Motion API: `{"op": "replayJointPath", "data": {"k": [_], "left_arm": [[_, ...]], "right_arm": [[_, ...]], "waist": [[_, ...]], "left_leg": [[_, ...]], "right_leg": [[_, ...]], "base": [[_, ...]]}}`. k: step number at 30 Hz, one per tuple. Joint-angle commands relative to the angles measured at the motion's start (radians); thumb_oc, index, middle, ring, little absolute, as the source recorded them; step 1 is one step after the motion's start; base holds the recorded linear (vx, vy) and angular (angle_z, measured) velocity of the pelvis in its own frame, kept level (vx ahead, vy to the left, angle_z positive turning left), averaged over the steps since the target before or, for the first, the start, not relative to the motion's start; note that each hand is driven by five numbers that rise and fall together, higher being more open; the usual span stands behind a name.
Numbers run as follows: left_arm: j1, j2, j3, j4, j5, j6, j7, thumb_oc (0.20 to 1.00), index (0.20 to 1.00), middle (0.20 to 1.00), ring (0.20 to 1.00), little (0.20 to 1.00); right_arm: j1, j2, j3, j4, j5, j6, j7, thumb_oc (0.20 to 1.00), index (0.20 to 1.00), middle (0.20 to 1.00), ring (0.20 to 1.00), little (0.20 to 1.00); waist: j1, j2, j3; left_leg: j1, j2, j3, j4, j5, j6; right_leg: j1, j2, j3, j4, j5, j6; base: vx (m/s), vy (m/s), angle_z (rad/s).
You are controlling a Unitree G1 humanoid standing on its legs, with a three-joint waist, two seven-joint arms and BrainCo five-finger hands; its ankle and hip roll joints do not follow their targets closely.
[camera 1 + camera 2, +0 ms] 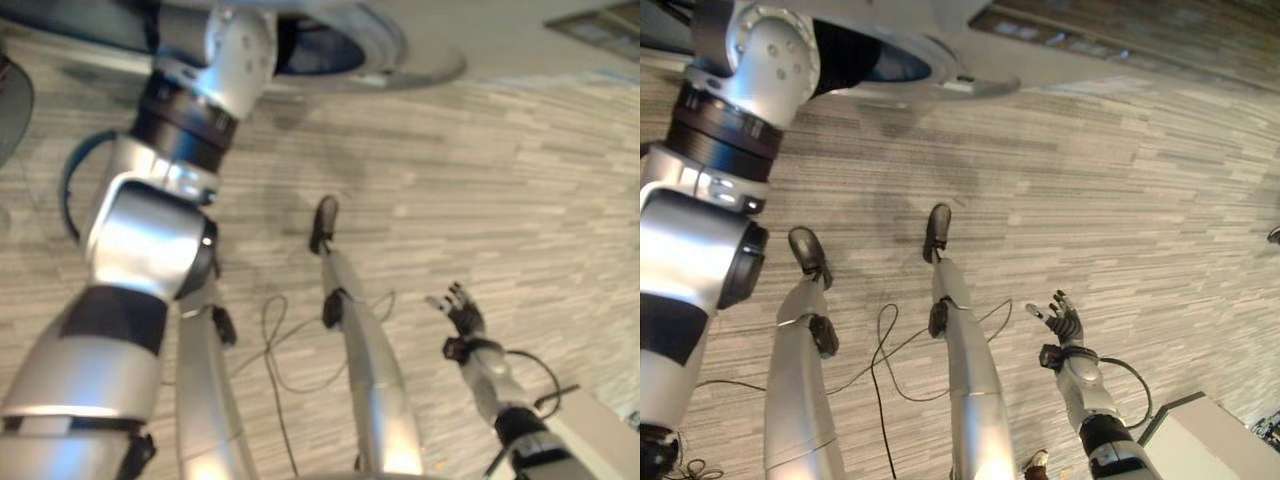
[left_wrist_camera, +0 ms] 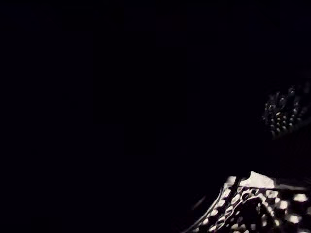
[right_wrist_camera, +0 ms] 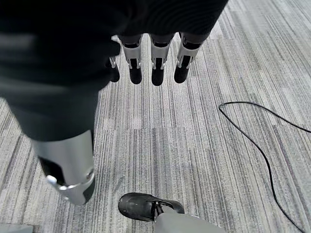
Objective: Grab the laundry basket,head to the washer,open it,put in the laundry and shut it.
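— Where is the washer, and what is in it?

— The pale front-loading washer with a round grey door ring (image 1: 405,45) stands at the far edge of the grey striped carpet floor (image 1: 500,180), its dark round opening facing the robot. The left arm reaches up from the near left and ends at that opening. The left wrist view is almost black, with a patch of shiny perforated metal drum wall (image 2: 252,211) at one corner, so the camera looks to be inside the drum. What lies in the drum I cannot make out (too dark).

— And the left hand?

— Hidden inside the washer; it is nearly closed, but whether it is holding anything I cannot tell.

— The other one?

— The right hand (image 1: 465,318) hangs low at the near right, well apart from the washer, over bare carpet. It is open and holds nothing: in its own wrist view the silver dark-tipped fingers (image 3: 157,63) point straight out in a row, the thumb set apart. Near it, at the near right corner of the floor, sits a pale box-shaped object (image 1: 600,425).
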Motion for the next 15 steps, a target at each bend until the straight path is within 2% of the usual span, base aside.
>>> {"op": "replayJointPath", "data": {"k": [1,7,11,15], "left_arm": [[-0.244,0.038,-0.067,-0.01,0.029,-0.049,-0.052,0.2,0.2,0.2,0.2,0.2],[-0.351,0.118,-0.153,0.063,0.078,-0.019,-0.058,0.2,0.2,0.2,0.2,0.2],[-0.399,0.171,-0.197,0.075,0.113,-0.011,-0.051,0.2,0.2,0.2,0.2,0.2],[-0.41,0.198,-0.201,0.089,0.125,-0.009,-0.035,0.2,0.2,0.2,0.2,0.2]], "right_arm": [[0.055,-0.147,-0.064,-0.059,-0.015,0.002,-0.015,1.0,1.0,1.0,1.0,1.0],[0.102,-0.22,-0.154,-0.095,-0.02,-0.006,-0.022,1.0,1.0,1.0,1.0,1.0],[0.16,-0.243,-0.211,-0.08,-0.028,0.002,-0.013,1.0,1.0,1.0,1.0,1.0],[0.185,-0.248,-0.231,-0.059,-0.026,0.003,-0.007,1.0,1.0,1.0,1.0,1.0]], "waist": [[-0.072,0.07,0.0],[-0.103,0.069,-0.007],[-0.109,0.071,-0.015],[-0.104,0.074,-0.017]], "left_leg": [[0.145,0.028,-0.046,-0.225,0.004,-0.029],[0.154,0.02,-0.03,-0.218,-0.013,-0.019],[0.147,0.02,-0.028,-0.209,-0.019,-0.016],[0.139,0.022,-0.026,-0.196,-0.024,-0.013]], "right_leg": [[0.139,0.047,0.03,0.229,-0.342,0.045],[0.146,0.051,0.05,0.206,-0.333,0.044],[0.139,0.054,0.053,0.206,-0.335,0.039],[0.134,0.055,0.053,0.208,-0.336,0.036]], "base": [[0.03,0.077,-0.08],[0.03,0.057,-0.07],[0.02,0.016,-0.01],[0.0,0.0,0.0]]}}
